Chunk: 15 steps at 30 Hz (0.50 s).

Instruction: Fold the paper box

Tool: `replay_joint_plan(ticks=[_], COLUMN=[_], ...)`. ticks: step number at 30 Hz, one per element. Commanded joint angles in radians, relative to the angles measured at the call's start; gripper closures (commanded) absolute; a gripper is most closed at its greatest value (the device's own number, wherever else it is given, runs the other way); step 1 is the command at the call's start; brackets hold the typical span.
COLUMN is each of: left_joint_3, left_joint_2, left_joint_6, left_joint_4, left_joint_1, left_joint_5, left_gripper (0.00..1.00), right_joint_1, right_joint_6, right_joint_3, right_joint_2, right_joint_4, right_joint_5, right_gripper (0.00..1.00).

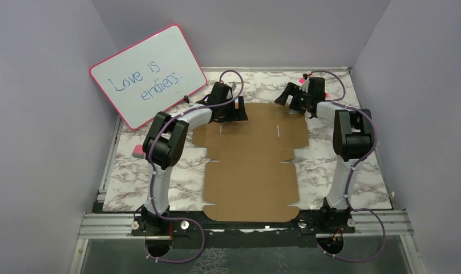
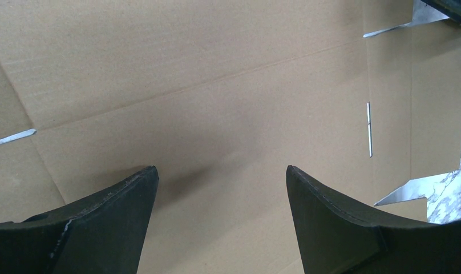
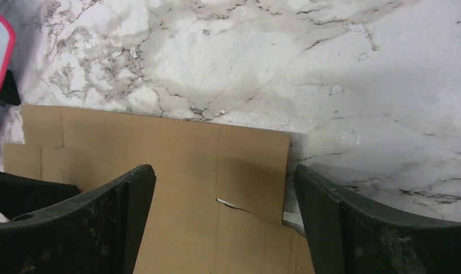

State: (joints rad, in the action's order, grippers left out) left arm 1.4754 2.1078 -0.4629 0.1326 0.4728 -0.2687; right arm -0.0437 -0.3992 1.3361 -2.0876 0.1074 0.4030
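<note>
Pink-framed whiteboard (image 1: 148, 77), "Love is endless."; unprinted paper box (image 1: 251, 171)

Paper box (image 2: 217, 85) lying flat, brown sheet filling view. Left gripper (image 2: 221, 171) over it, jaws spread wide, bare cardboard between. Crease lines run across. Thin slit (image 2: 369, 128) at right. Marble table (image 2: 451, 197) peeking at right edge.

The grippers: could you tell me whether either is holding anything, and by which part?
Nothing is held: the left gripper and the right gripper stand open near the flat paper box.
</note>
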Motion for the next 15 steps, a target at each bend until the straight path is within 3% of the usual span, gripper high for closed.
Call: replay_joint_plan(ticks=[1,15], left_joint_3=[-0.009,-0.010], left_joint_2=[0.032,0.050], left_joint_6=[-0.003,-0.010], left_joint_4=[-0.019,-0.021], left_joint_1=[0.004,0.015], left_joint_5=[-0.016,-0.020], left_gripper=[0.16,0.16], right_joint_1=[-0.001,-0.073], right_joint_6=[-0.008,0.064], right_joint_3=[0.021,0.024], right_joint_2=[-0.003,0.096], right_joint_4=[-0.038,-0.149], right_joint_5=[0.074,-0.021], right_gripper=[0.04,0.06])
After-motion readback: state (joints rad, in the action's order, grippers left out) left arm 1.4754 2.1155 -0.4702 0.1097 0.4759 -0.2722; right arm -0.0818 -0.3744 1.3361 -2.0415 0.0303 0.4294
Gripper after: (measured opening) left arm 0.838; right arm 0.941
